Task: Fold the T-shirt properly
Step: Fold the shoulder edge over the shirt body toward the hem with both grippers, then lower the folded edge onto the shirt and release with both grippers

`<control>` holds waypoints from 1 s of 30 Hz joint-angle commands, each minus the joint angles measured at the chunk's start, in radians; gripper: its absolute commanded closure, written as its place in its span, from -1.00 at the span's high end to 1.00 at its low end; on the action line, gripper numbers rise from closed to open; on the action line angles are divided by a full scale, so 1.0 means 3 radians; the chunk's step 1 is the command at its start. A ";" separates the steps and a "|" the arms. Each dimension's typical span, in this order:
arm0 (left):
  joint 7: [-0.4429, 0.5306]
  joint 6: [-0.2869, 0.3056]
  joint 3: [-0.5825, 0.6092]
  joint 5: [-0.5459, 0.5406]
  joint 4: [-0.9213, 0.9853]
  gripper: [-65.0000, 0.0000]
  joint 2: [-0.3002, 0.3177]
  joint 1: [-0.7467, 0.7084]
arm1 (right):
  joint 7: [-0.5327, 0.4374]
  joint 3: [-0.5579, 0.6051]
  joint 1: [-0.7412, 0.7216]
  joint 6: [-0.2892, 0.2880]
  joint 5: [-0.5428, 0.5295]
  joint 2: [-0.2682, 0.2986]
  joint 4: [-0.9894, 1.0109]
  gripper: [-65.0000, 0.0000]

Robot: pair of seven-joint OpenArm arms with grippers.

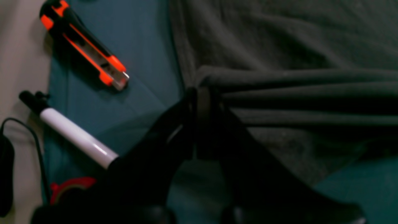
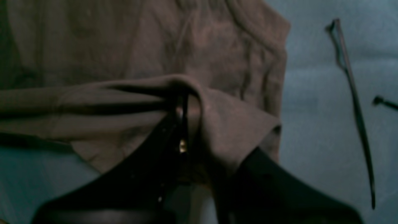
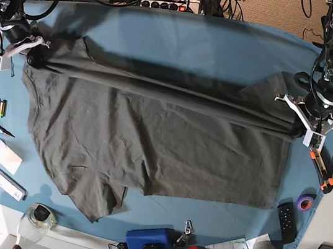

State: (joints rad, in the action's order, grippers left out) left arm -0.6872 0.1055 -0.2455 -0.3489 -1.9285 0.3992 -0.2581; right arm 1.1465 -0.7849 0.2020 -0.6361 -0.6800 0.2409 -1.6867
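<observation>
Base view: dark grey T-shirt point(image 3: 151, 141) lies spread on the blue tablecloth point(image 3: 185, 40), long axis running left-right across the table, 1 sleeve hanging toward the near edge at lower left. Far edge is lifted into a taut ridge strung between the 2 grippers, 1 at each end, so neither arm is nearer; most of the shirt lies toward the near side of both. Left gripper point(image 1: 199, 93) is clamped tight on a bunched fold of the shirt edge, cloth pleats running away to the right in the left wrist view. Right gripper point(image 2: 183, 102) likewise pinched closed on a fold, fabric draped over its tip. My read: next move lets the held edge go about where it is, both arms together. Orange-black utility knife point(image 1: 84, 45) and a white marker point(image 1: 77, 137) sit just beside the left gripper, clear of the shirt. No label or writing readable anywhere.
</observation>
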 commanded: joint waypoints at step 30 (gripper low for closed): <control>0.0103 0.0240 0.0504 0.0000 0.0886 -1.00 0.0034 0.0804 | -0.0431 0.0411 -0.0819 0.0128 0.0600 0.0075 0.0637 -1.00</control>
State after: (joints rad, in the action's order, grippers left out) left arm -0.6796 0.1833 -0.0864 -0.3481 -1.6440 0.3935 -0.0380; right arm 1.0485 -0.6590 -0.0257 -0.5987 -0.4839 0.2436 -1.4769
